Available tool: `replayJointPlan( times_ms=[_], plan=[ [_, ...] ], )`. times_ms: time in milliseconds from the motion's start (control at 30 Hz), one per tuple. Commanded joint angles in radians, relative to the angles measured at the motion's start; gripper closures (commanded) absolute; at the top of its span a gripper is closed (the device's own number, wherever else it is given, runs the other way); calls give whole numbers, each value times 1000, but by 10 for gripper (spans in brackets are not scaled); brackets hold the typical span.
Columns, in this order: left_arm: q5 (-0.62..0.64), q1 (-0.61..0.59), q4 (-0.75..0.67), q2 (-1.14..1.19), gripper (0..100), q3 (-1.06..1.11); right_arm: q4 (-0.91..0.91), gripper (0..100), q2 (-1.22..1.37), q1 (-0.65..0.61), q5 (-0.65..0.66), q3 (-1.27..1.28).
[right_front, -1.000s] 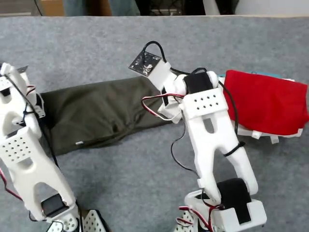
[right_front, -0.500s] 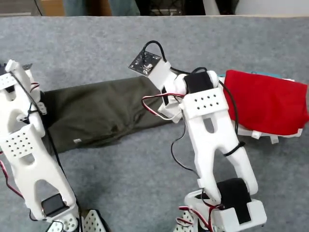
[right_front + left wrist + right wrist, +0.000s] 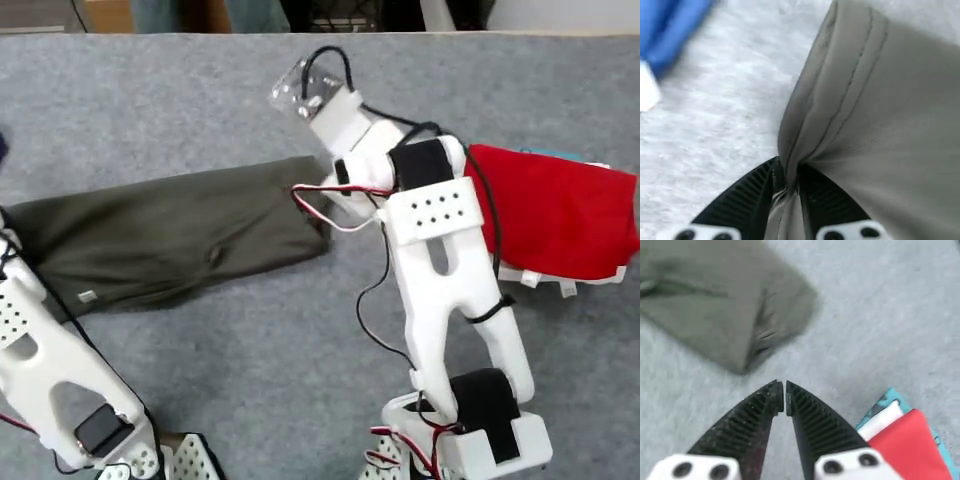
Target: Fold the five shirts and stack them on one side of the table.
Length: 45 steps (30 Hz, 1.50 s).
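An olive shirt, folded into a long strip, lies across the left half of the grey table. My left gripper is shut on a pinched fold at its left end, by the table's left edge. At the strip's right end my right gripper hovers over bare table, shut with nothing in it; the olive shirt's corner lies just ahead of it. A folded red shirt tops a stack at the right, with white and teal layers under it.
A blue cloth with a white piece beside it lies on the table close to the left gripper. The right arm's white links span the table's middle. The table's far edge runs along the back.
The left gripper has dragged the olive shirt's end toward the left edge, stretching the strip longer and flatter. The right arm's wrist has swung toward the far side, off the shirt's right end.
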Motion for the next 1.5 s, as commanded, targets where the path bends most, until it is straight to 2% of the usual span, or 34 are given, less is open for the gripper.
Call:
replayJointPlan(
  times_ms=[0, 200, 367, 467, 567, 833, 1033, 1200, 1467],
  plan=[
    [17, 22, 11, -68, 971, -53, -91, 981, -36, 12, -77, -62],
    [58, 211, 11, -407, 971, 186, -212, 982, -41, 106, -213, -127],
    [71, 437, 9, -672, 971, 489, -247, 982, -38, 239, -219, -205],
    [167, 584, -5, -761, 970, 665, -298, 983, -33, 325, -219, -234],
    [256, 730, -23, -775, 970, 713, -304, 983, -36, 361, -219, -237],
    [381, 1007, -141, -703, 970, 610, -310, 983, -33, 442, -219, -236],
    [453, 1165, -152, -560, 970, 427, -310, 983, -33, 468, -212, -237],
    [471, 1218, -152, -411, 970, 234, -310, 983, -33, 466, -212, -237],
    [473, 1221, -144, -204, 970, -104, -310, 983, -31, 462, -212, -236]
  ],
)
